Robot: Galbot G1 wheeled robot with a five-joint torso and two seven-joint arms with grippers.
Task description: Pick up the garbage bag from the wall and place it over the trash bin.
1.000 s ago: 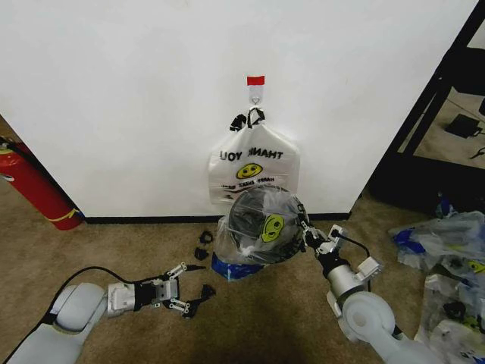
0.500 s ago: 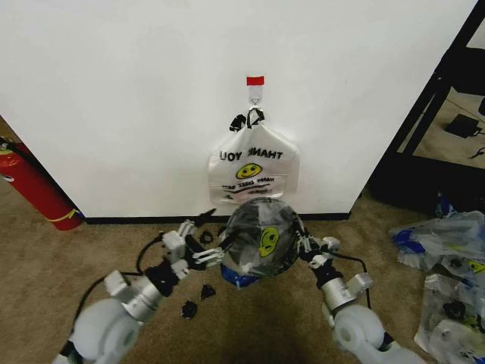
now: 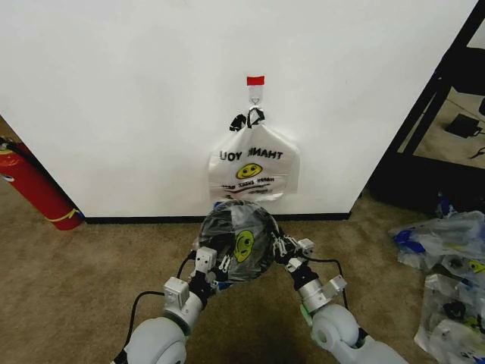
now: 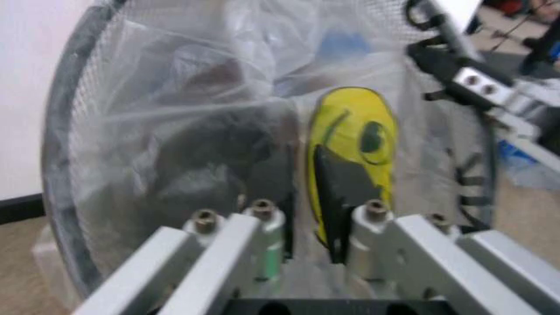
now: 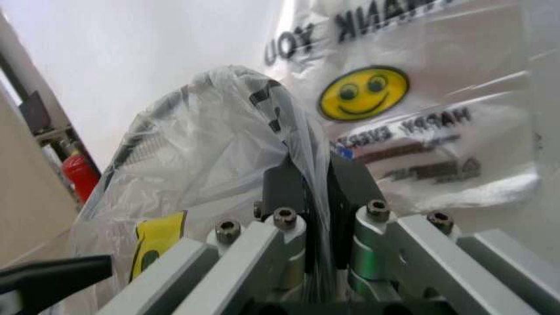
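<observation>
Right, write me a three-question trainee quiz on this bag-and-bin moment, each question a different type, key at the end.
1. True or false: the garbage bag is draped over the trash bin.
2. Multiple choice: what hangs from the hook on the wall? A) a THANK YOU smiley bag B) a towel C) a fire extinguisher
3. Fill in: the left gripper and right gripper sit on ______ sides of the bin.

Key:
1. True; the yellow smiley lies over the black mesh.
2. A
3. Opposite; the right gripper is pinching the plastic.
</observation>
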